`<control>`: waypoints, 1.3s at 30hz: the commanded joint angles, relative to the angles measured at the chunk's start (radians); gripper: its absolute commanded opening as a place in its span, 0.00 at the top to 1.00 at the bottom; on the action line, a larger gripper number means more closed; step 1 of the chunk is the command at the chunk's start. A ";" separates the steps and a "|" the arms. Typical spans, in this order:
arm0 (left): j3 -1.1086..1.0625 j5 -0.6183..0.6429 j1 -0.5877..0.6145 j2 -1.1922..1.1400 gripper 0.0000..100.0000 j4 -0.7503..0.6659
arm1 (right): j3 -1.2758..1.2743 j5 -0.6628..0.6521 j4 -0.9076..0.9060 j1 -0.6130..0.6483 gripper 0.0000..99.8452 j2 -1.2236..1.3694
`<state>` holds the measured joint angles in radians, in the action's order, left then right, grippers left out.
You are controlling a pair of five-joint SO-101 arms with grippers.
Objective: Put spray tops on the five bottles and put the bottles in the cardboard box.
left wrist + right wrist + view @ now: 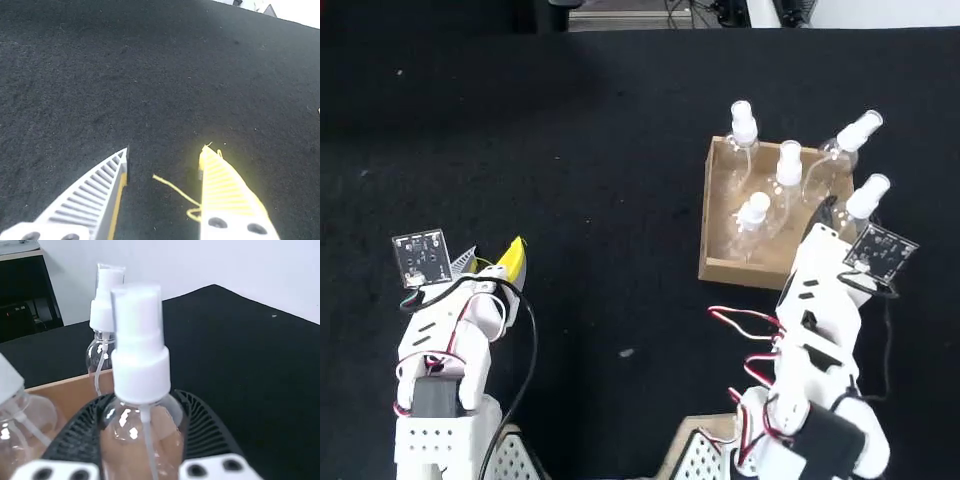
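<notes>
Black felt-looking tabletop (pixel 600 150) with a white wall behind it. The cardboard box (pixel 740 270) sits toward the right arm's side. Three capped bottles (pixel 753 212) stand clearly inside the box, and a fourth (pixel 825 172) leans at its far right corner.

The right end effector (pixel 145 397) has its black fingers (pixel 80 435) clamped on the fifth bottle (pixel 140 437), one each side of the shoulder just under the white spray top (pixel 139 345). From the high view this bottle is right at the box's right edge. I honestly can't tell whether its base is already over the wall or still just outside.

The left end effector (pixel 165 149) is spread apart with nothing in it, over bare tabletop well away from the box.

Handling-wise, these look like thin, clear, empty plastic, so they're probably very light, a bit squishy and slick. The round body looks likely to roll or twist in the grip. I'd hold it where it's held now, at the shoulder below the collar, not by the top, which could pop or rotate. With that little weight I'd expect them to tip over easily and knock their neighbours when set down.
</notes>
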<state>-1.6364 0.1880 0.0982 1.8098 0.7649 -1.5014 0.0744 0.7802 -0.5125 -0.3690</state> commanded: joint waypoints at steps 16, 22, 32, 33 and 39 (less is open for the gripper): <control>0.018 0.002 -0.002 0.012 0.79 -0.015 | -0.027 -0.003 0.196 0.000 0.99 0.015; 0.018 0.002 -0.002 0.012 0.79 -0.015 | -0.028 -0.003 0.195 0.000 0.99 0.015; 0.018 0.002 -0.002 0.012 0.79 -0.015 | -0.024 0.000 0.126 0.002 0.99 0.015; 0.018 0.002 -0.002 0.012 0.79 -0.015 | -0.024 0.000 0.126 0.002 0.99 0.015; 0.018 0.002 -0.002 0.012 0.79 -0.014 | -0.027 -0.002 0.117 0.002 0.99 0.015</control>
<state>-1.6364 0.1880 0.0982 1.8098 0.7649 -1.5321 0.0744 0.8999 -0.5140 -0.3583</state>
